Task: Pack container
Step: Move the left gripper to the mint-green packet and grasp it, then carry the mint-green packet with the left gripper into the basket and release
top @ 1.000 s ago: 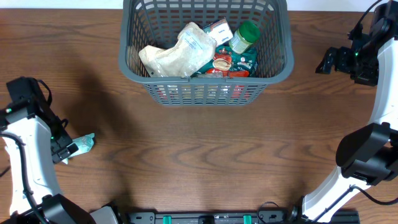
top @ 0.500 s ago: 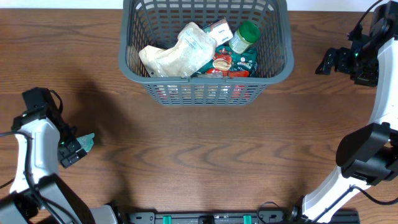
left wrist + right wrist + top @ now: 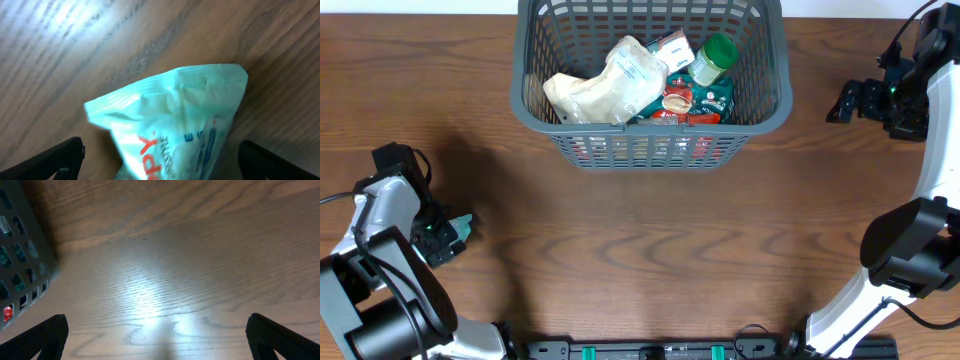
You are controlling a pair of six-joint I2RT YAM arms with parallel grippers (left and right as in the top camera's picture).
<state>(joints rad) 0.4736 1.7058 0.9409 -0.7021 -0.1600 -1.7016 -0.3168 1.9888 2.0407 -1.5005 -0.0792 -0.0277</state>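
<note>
The left pincer (image 3: 441,242) has slid closer to the mint-green snack packet (image 3: 170,120). It is spread wide, ready to grab it for the basket (image 3: 650,150).

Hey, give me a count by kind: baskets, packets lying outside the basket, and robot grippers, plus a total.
Basket: 1
Teal packet outside it: 1
Grippers: 2, left gripper and right gripper
Total: 4

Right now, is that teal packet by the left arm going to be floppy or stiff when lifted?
Probably floppy: the packet is creased, thin film. Likely light, since it looks small and puffy. Its smooth skin may slip.
</note>
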